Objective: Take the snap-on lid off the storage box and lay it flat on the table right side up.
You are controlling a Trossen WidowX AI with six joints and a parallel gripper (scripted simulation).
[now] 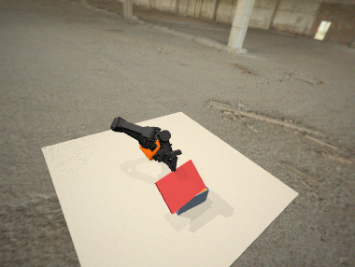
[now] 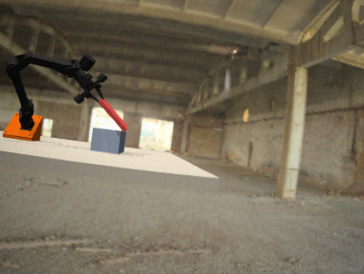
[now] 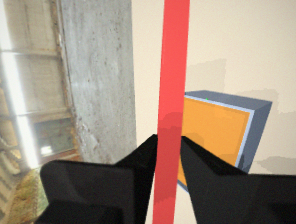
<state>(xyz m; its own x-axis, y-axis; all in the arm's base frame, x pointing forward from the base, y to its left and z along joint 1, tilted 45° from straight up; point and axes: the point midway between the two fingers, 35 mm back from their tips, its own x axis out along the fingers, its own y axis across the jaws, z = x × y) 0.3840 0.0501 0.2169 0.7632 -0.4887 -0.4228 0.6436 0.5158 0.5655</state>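
Observation:
The red lid (image 1: 181, 188) (image 2: 113, 115) (image 3: 172, 65) is tilted steeply above the storage box, its upper edge at the gripper and its lower end close above the box's far top edge in the exterior view. I cannot tell whether that end touches the box. My gripper (image 1: 175, 169) (image 2: 101, 99) (image 3: 168, 140) is shut on the lid's edge. The blue-grey storage box (image 1: 195, 203) (image 2: 107, 140) (image 3: 258, 125) stands upright on the table, open at the top, with orange showing inside. In the top view the lid hides most of the box.
The pale table top (image 1: 107, 224) (image 2: 163, 163) carries the box and the arm's orange base (image 1: 150, 150) (image 2: 23, 128). The base stands behind the box in the top view and left of it in the exterior view. Shadows fall around the box.

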